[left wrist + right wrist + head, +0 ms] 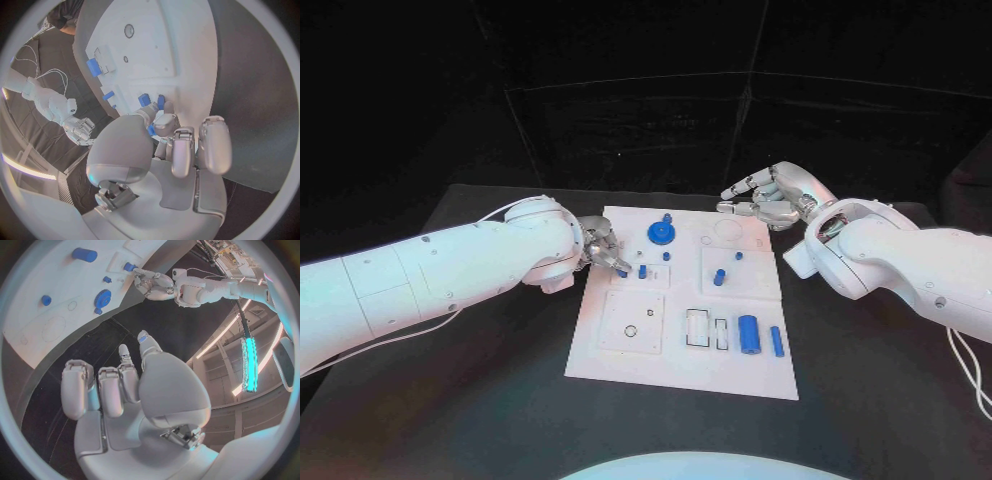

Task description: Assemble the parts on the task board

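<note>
The white task board (pixel 733 365) lies in the middle of the table. My left hand (pixel 604 249) reaches over its left edge and pinches a small blue part (pixel 623 271) at its fingertips, just above the board; the left wrist view shows that part (pixel 152 129) between thumb and finger. A blue peg (pixel 642 270) stands right beside it. A blue round gear piece (pixel 661 234) sits near the far edge. My right hand (pixel 764 196) hovers off the board's far right corner, holding nothing, its fingers loosely apart.
More blue pegs (pixel 720 277) stand mid-board. A blue cylinder (pixel 749 333) and a thin blue bar (pixel 777 341) lie at the near right, beside empty rectangular slots (pixel 698 329). A square plate with a hole (pixel 633 322) sits at the near left. Black table surrounds the board.
</note>
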`<state>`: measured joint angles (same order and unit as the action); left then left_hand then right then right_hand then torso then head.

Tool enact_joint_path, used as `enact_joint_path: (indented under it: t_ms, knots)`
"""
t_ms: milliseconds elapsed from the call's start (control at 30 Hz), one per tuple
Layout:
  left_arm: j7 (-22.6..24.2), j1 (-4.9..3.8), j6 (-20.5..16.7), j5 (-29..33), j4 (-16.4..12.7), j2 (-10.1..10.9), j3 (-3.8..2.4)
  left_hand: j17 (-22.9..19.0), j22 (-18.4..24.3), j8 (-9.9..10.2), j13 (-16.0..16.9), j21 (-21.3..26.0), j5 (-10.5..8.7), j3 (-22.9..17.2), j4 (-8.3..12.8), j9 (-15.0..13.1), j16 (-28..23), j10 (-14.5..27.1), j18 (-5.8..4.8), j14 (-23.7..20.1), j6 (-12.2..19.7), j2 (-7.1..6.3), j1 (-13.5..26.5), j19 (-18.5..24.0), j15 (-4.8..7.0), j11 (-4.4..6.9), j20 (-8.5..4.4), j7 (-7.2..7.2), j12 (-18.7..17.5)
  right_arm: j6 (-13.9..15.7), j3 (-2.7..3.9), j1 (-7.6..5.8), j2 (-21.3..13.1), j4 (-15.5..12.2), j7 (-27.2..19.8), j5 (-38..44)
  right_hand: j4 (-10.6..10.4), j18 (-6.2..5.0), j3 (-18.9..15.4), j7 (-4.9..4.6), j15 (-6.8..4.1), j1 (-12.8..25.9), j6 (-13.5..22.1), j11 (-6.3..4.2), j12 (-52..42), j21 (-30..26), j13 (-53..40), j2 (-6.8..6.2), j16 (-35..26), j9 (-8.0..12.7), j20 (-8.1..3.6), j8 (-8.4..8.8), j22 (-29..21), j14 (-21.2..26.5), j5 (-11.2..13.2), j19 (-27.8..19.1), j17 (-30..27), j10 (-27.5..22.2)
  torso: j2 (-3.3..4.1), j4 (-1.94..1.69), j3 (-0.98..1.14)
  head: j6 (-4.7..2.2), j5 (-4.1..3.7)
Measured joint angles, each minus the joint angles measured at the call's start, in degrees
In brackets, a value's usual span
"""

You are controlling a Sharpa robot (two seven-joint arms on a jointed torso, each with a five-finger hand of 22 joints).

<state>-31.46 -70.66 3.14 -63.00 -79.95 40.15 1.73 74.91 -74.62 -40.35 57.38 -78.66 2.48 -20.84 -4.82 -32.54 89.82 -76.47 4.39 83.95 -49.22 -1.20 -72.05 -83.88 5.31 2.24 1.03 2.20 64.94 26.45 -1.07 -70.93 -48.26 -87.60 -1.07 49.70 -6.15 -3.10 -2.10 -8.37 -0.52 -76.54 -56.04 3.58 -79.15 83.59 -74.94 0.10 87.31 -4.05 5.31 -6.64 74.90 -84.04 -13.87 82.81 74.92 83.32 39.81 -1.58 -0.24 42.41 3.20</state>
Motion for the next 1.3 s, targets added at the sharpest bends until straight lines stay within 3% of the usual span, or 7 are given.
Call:
enact_joint_path:
  t_ms: [300,433,567,700,1300]
  knots:
    - [0.2,-0.15,0.6,0.0,1.6,-1.3,0.13,0.0,0.0,-0.8,-0.1,0.0,-0.03,-0.7,-0.7,-0.2,0.0,-0.1,0.0,0.0,-0.5,-0.25,1.1,0.0,0.0,-0.11,0.0,-0.15,-0.2,0.0,0.0,0.0,0.0,0.0,0.0,0.0,0.0,0.0,0.0,0.0,0.0,0.0,0.0,0.0,0.0,0.0,0.0,0.0,0.0,0.0,0.0,0.0,0.0,0.0,0.0,0.0,0.0,0.0,0.01,0.06,0.03,0.17,-0.1]
    - [0.4,-0.25,0.7,0.1,2.0,-1.5,0.43,0.0,0.0,-1.2,0.5,0.0,-0.05,-1.5,0.1,-0.5,0.0,-0.6,0.0,0.0,-1.3,-1.33,2.7,0.0,0.0,0.15,0.0,-0.56,-0.1,0.0,0.0,0.0,0.0,0.0,0.0,0.0,0.0,0.0,0.0,0.0,0.0,0.0,0.0,0.0,0.0,0.0,0.0,0.0,0.0,0.0,0.0,0.0,0.0,0.0,0.0,0.0,0.0,0.0,0.02,0.06,0.04,0.27,-0.21]
    - [0.5,-0.25,0.7,0.1,2.3,-1.7,0.57,0.0,-0.2,-1.6,0.7,0.0,-0.05,-3.7,2.3,-0.8,0.0,-0.6,0.0,0.0,-1.8,-2.63,4.4,0.0,0.0,0.23,0.0,-0.88,0.3,0.0,0.0,0.0,0.1,0.1,0.0,0.0,0.0,0.0,0.0,0.0,0.0,0.0,0.0,0.0,0.0,0.0,0.0,0.0,0.0,0.0,0.0,0.0,0.0,0.0,0.0,0.0,0.0,0.0,0.02,0.04,0.02,0.36,-0.26]
    - [0.6,-0.24,0.7,0.2,2.6,-1.8,0.63,0.0,-0.2,-2.1,0.7,0.0,-0.05,-4.3,2.9,-1.0,0.0,-0.6,0.0,0.0,-2.4,-2.87,6.8,0.0,0.0,0.23,0.0,-0.88,0.3,0.0,0.0,0.0,0.1,0.1,0.0,0.0,0.0,0.0,0.0,0.0,0.0,0.0,0.0,-0.02,0.3,-0.2,0.0,0.0,0.0,0.0,0.0,0.0,0.0,0.0,0.0,0.0,0.0,0.0,0.02,-0.02,0.02,0.42,-0.27]
    - [0.1,-0.05,0.6,0.3,4.5,-2.4,0.83,0.0,-0.3,-3.2,0.9,0.0,0.01,6.1,-1.7,-2.1,0.0,-0.8,0.0,0.0,-2.7,-5.33,12.7,-0.2,0.0,0.43,-0.2,-1.19,0.5,0.0,0.0,0.0,0.2,0.1,0.0,0.0,-0.3,0.0,-0.3,0.0,0.0,0.0,0.0,-0.21,0.6,-0.2,0.0,0.0,-0.2,0.0,0.0,0.0,-0.4,0.0,0.0,0.0,0.0,-0.2,-0.01,-0.02,0.0,0.44,-0.19]
